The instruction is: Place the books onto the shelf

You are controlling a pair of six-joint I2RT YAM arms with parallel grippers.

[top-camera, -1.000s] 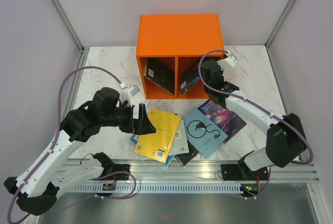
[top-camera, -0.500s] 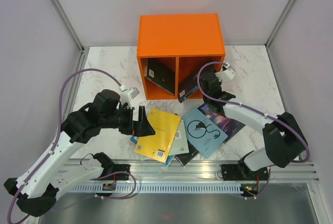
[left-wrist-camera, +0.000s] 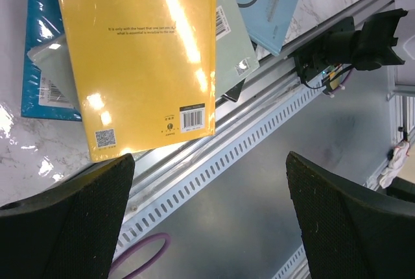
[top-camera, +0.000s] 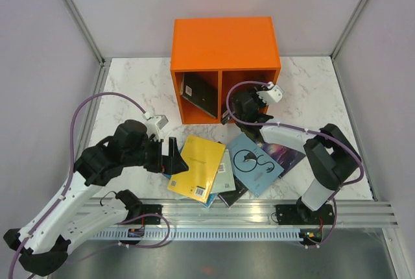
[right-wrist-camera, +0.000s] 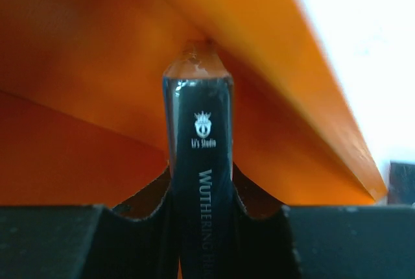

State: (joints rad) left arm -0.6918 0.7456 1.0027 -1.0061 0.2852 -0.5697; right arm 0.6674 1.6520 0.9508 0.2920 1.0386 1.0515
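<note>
The orange shelf [top-camera: 225, 44] stands at the back, with one dark book [top-camera: 198, 94] leaning in its left compartment. My right gripper [top-camera: 236, 109] is at the mouth of the right compartment, shut on the spine of a dark navy book [right-wrist-camera: 201, 156]. That book points into the orange shelf interior [right-wrist-camera: 91, 65]. More books lie on the table: yellow [top-camera: 198, 166], light blue [top-camera: 255, 156], purple galaxy [top-camera: 287, 148] and teal [top-camera: 169, 174]. My left gripper [top-camera: 176, 156] hovers open beside the yellow book [left-wrist-camera: 139, 58], nothing between its fingers [left-wrist-camera: 65, 224].
A pale green book [top-camera: 225, 174] and a dark one [top-camera: 235, 193] lie partly under the pile. The slotted metal rail [top-camera: 214, 217] runs along the near table edge. Grey walls close in both sides, and a purple cable [top-camera: 110, 97] loops over the left arm.
My right gripper has turned and come lower with the navy book, staying at the right compartment. The left gripper has drifted slightly down and left, still open.
</note>
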